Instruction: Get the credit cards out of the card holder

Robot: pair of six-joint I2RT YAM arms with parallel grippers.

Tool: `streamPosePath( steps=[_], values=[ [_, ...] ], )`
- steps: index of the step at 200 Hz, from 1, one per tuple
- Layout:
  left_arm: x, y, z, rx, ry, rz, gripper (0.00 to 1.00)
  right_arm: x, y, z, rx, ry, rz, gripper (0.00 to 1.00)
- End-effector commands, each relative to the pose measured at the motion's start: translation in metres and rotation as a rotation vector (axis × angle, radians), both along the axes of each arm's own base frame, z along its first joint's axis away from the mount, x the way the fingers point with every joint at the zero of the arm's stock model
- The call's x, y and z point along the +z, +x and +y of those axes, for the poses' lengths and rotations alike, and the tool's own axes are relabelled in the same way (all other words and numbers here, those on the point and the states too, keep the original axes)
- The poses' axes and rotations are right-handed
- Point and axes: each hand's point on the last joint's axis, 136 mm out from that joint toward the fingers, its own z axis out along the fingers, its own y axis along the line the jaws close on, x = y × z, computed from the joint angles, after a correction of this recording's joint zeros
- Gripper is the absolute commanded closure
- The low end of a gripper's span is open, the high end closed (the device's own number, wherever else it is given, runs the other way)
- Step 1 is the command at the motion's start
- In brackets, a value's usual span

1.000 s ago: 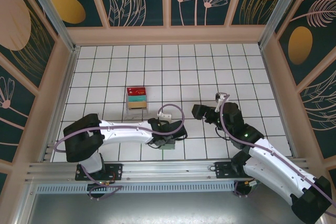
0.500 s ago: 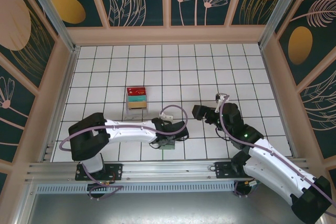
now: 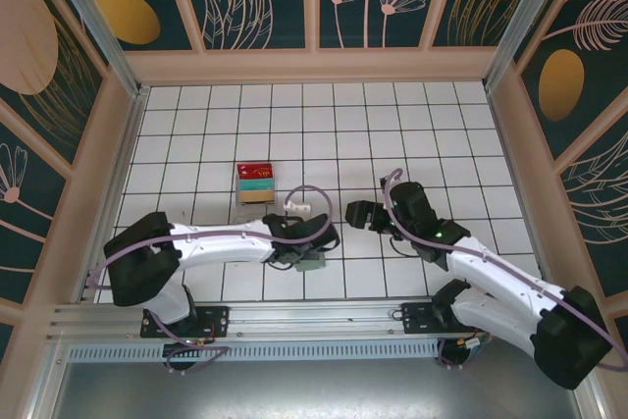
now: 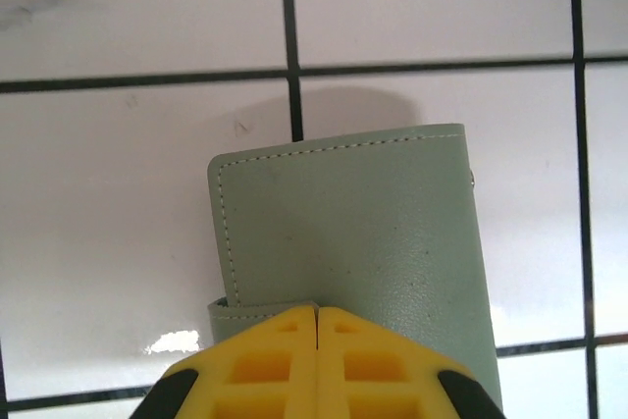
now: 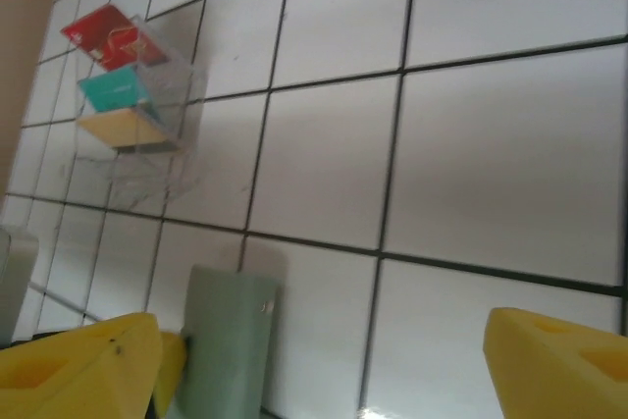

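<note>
The card holder (image 4: 353, 233) is a grey-green wallet, folded closed, with white stitching along its edge. My left gripper (image 4: 317, 313) is shut on its near edge, yellow fingertips pressed together over the fold. From above, the card holder (image 3: 312, 261) sits under the left gripper (image 3: 316, 247) near the front middle of the floor. In the right wrist view the card holder (image 5: 226, 340) stands upright at the lower left. My right gripper (image 5: 324, 370) is open, a short way to the holder's right and apart from it. The credit cards are hidden inside the closed holder.
A clear tray (image 3: 256, 183) with fanned red, teal and tan cards stands behind and left of the holder, seen also as the tray (image 5: 137, 95) at the upper left. White tiled floor stretches around it, ringed by wooden walls (image 3: 314, 66).
My left gripper has shut on the card holder's edge. The right arm has swung left, closer to the holder, with its jaws slightly narrower.
</note>
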Motion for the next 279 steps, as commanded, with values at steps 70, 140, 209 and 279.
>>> streamPosePath(
  steps=[70,140,209,279],
  values=[
    [0.008,0.001,-0.007,0.037,-0.228,-0.033,1.0,-0.016,-0.028,0.074,0.263,0.282,0.249,0.43],
    [0.017,0.001,-0.011,0.024,-0.279,-0.047,1.0,-0.055,-0.044,0.096,0.326,0.24,0.373,0.48],
    [0.025,0.001,-0.01,0.027,-0.305,-0.063,1.0,-0.068,-0.046,0.101,0.343,0.216,0.406,0.79],
    [0.022,0.0,0.032,0.141,-0.224,-0.09,1.0,-0.077,-0.033,0.073,0.233,0.166,0.39,1.0]
  ],
)
